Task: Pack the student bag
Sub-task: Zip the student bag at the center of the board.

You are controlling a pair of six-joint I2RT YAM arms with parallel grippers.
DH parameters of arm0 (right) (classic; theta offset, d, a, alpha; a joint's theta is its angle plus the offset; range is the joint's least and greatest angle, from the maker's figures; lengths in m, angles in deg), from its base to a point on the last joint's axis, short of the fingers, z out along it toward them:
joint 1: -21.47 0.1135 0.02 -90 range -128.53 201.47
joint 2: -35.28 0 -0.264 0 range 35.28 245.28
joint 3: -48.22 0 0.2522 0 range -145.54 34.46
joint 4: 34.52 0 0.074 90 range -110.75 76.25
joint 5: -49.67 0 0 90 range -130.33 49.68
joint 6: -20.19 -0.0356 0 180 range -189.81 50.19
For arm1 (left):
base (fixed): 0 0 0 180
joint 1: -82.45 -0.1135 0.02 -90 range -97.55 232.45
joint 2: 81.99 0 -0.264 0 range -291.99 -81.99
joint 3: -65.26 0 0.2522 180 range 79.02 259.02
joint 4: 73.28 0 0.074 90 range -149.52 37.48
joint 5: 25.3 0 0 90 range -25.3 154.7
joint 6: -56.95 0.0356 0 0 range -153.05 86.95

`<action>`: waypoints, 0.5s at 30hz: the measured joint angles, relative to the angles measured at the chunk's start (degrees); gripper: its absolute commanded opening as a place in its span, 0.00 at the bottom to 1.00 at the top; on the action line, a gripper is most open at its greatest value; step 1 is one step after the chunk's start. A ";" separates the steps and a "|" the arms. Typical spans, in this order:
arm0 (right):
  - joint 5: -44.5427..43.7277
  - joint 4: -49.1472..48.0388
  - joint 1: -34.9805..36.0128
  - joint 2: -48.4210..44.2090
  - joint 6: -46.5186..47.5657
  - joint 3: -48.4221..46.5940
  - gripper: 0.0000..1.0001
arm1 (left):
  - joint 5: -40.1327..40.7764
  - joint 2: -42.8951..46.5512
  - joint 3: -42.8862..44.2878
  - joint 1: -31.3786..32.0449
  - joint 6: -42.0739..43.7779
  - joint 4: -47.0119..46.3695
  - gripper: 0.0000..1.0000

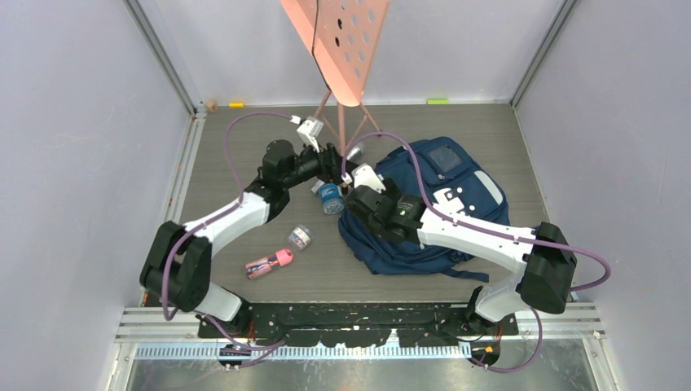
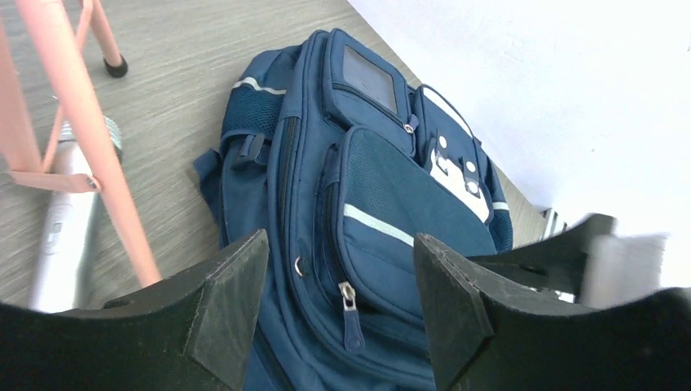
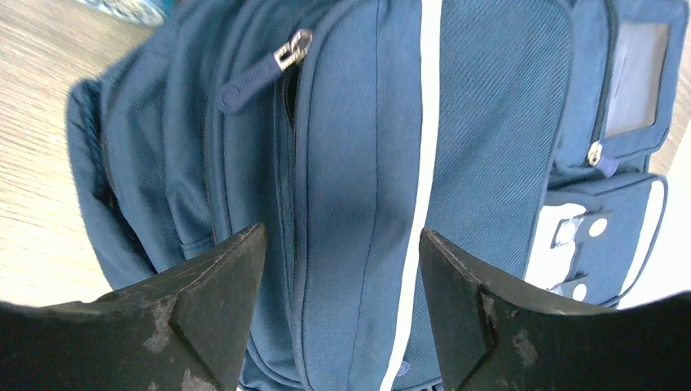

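The student bag [image 1: 456, 175], a navy backpack with pale stripes, lies flat on the right half of the table. My left gripper [image 1: 336, 167] hovers by the bag's left edge. In its wrist view the left gripper [image 2: 340, 244] is open, and the bag [image 2: 383, 204] with a zipper pull [image 2: 352, 314] shows between its fingers, untouched. My right gripper [image 1: 356, 189] sits over the bag's left side. The right gripper [image 3: 342, 236] is also open above the bag's front pocket [image 3: 489, 122]. A second zipper pull [image 3: 261, 69] lies ahead of it.
A pink perforated stand [image 1: 342, 41] rises at the back, with its leg [image 2: 98, 147] close to my left gripper. A silver microphone [image 2: 65, 228] lies beneath it. A blue round jar [image 1: 330, 198], a small jar [image 1: 300, 237] and a pink object [image 1: 269, 264] lie left of the bag.
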 measured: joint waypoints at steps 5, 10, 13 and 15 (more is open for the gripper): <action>0.37 -1.07 -1.07 -0.04 -2.27 4.92 0.72 | 1.49 6.40 -6.23 0.26 4.37 -0.22 0.66; 1.40 -2.82 -4.31 -0.68 -3.89 8.44 0.72 | 1.44 6.93 -11.23 2.32 8.83 0.94 0.67; 0.98 -3.30 -4.59 -1.22 -4.83 8.76 0.57 | 1.42 6.93 -12.48 5.42 12.09 1.55 0.67; 0.02 -3.72 -4.31 -1.57 -5.53 9.16 0.49 | 1.66 6.93 -12.79 8.00 14.47 1.51 0.67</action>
